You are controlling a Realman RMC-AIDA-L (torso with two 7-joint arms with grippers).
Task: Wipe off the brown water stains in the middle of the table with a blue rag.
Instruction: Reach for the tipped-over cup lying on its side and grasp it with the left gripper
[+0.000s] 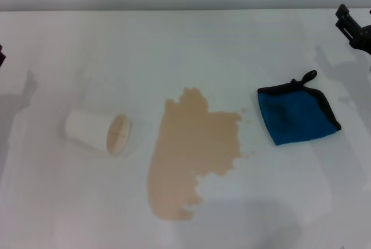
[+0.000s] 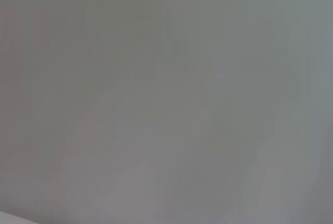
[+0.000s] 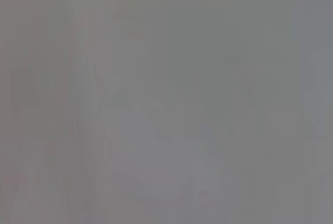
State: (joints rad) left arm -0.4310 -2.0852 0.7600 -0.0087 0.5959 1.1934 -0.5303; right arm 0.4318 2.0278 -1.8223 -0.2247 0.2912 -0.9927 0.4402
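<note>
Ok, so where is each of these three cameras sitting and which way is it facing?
Head view: on the robot's head, looking down at the table, the brown water stains, the blue rag and a tipped paper cup; the right gripper shows at the far right edge.
Left wrist view: only blank grey surface, no fingers.
Right wrist view: likewise.
Shared: nothing identifiable.

White desk (image 1: 191, 46), plain and smooth. Centre: brown water stains (image 1: 188, 156), one ragged tan blotch (small specks off its right edge). Left of it, well apart: white paper cup (image 1: 97, 134) on its side. Right, near the blotch: blue rag (image 1: 298, 117), flat, black-edged, loop at far corner.
</note>
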